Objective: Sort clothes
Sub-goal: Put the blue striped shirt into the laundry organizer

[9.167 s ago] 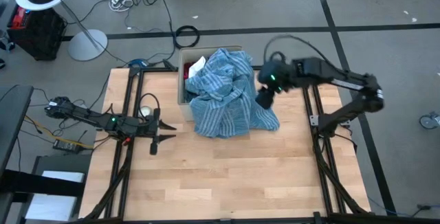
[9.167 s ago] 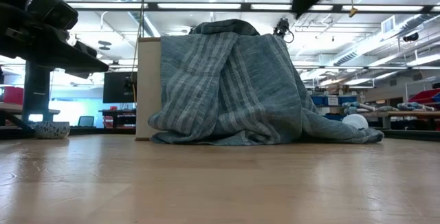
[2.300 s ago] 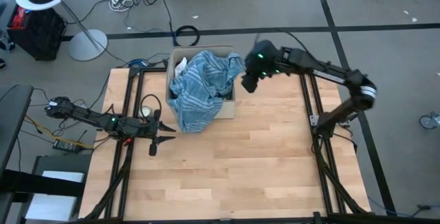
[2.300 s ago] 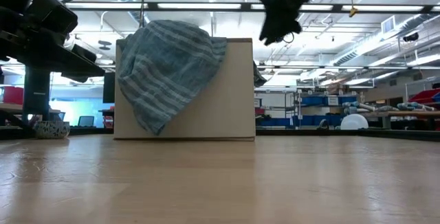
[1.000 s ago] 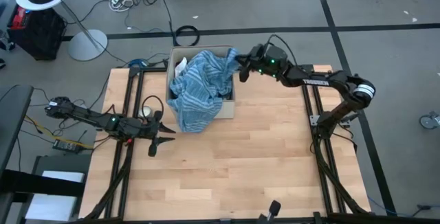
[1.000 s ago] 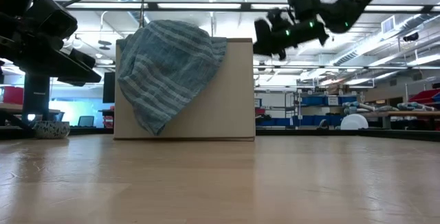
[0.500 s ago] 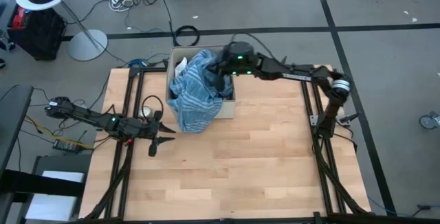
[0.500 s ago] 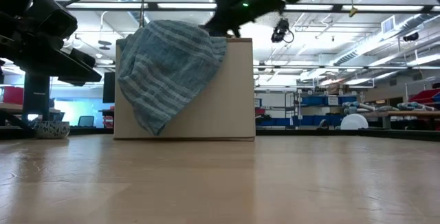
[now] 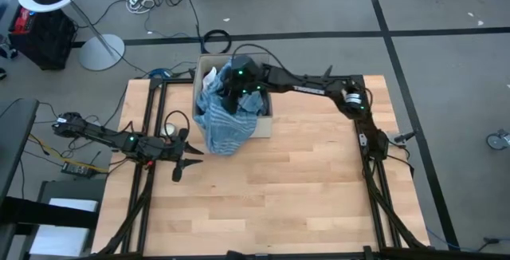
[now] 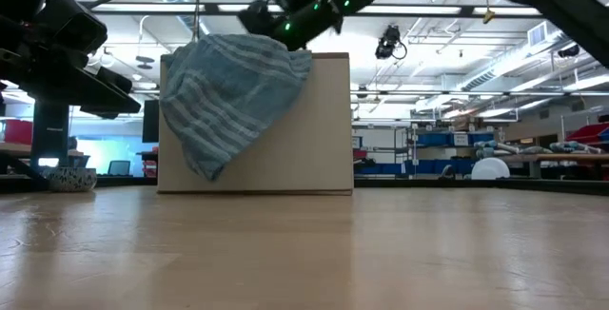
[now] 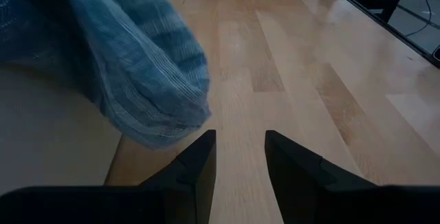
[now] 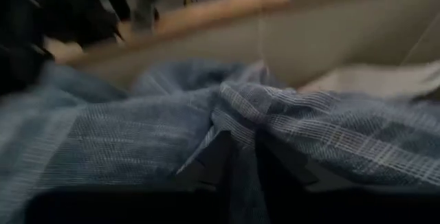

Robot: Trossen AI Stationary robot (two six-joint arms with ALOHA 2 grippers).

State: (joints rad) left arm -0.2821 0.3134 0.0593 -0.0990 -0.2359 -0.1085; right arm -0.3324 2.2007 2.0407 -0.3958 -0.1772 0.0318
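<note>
Right gripper (image 9: 237, 84) reached striped shirt (image 9: 223, 120) (wrist: touching).

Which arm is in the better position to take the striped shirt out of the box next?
The right: its gripper is over the cardboard box, fingers in the striped shirt. The left gripper waits open over the table's left side.
</note>
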